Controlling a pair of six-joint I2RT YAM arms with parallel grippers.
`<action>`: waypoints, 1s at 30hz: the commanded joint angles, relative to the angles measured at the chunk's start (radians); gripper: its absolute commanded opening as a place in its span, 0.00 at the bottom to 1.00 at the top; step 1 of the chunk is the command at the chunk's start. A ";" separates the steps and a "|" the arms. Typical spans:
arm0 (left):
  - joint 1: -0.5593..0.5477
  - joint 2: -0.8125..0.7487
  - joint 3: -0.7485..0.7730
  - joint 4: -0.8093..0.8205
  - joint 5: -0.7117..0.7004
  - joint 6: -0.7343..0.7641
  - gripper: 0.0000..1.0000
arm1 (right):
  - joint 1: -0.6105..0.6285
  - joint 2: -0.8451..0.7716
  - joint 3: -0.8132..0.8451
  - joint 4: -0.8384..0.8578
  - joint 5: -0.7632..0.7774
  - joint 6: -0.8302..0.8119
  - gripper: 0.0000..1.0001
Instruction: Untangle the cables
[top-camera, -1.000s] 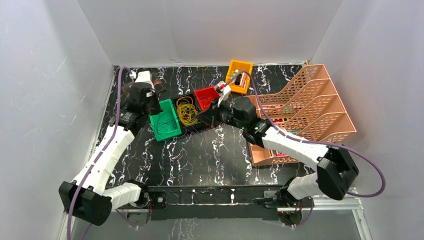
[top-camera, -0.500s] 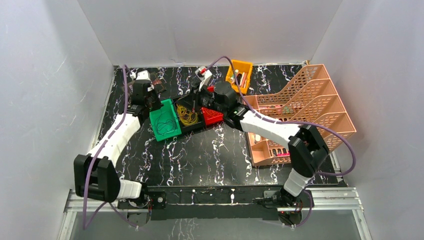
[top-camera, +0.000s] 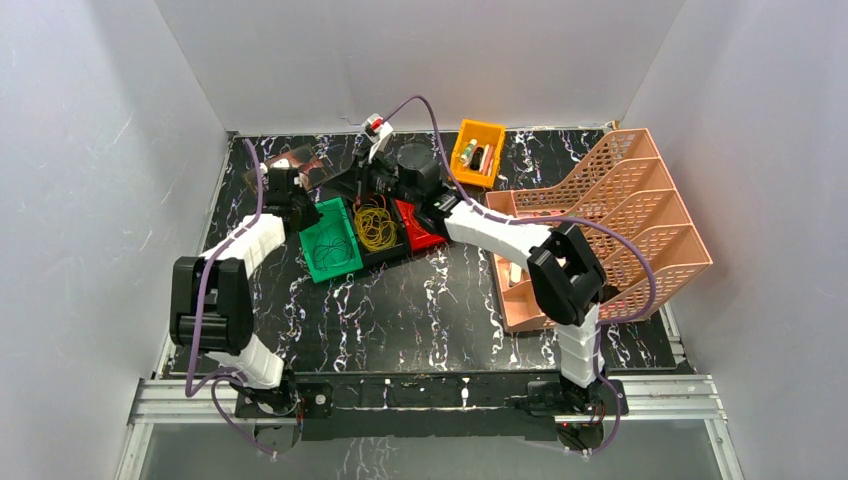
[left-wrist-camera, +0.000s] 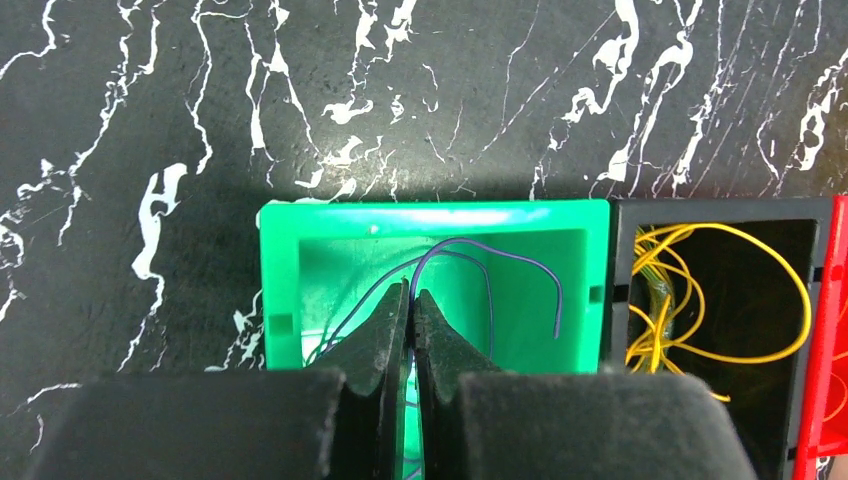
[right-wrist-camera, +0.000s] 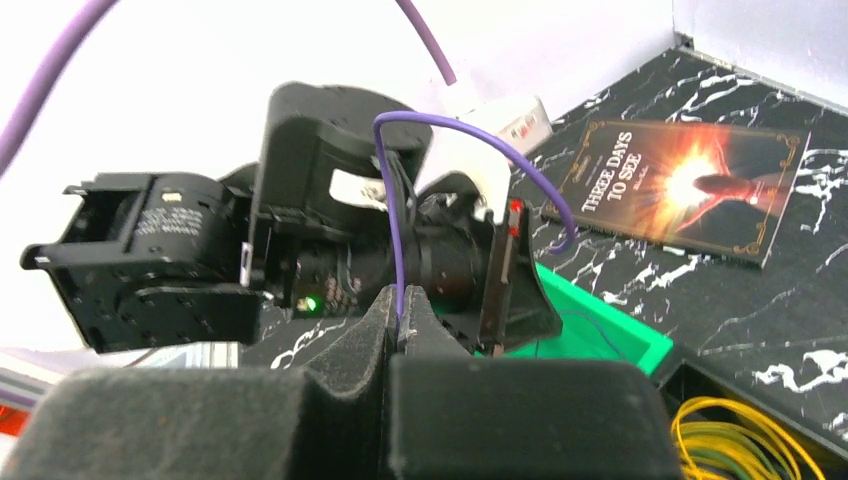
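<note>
Marble table (top-camera: 420, 310). Upper centre: right gripper (right-wrist-camera: 398, 320) clamps purple wire (right-wrist-camera: 392, 230), raised, likely drawing it free; left gripper (left-wrist-camera: 411, 300) pinches purple strand (left-wrist-camera: 500, 255) in green bin (left-wrist-camera: 320, 260), likely laying it down.

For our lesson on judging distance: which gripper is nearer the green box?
Left. The left gripper hangs directly over the green box; the right gripper is raised off to one side of it.
</note>
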 joint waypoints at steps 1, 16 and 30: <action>0.017 0.025 0.065 0.034 0.040 -0.018 0.00 | 0.004 0.049 0.126 0.066 -0.014 -0.029 0.00; 0.024 -0.082 0.060 -0.075 0.004 0.014 0.37 | -0.021 0.177 0.270 0.051 -0.007 -0.023 0.00; 0.032 -0.749 -0.145 -0.373 -0.133 0.106 0.53 | 0.019 0.426 0.511 -0.157 -0.061 -0.043 0.00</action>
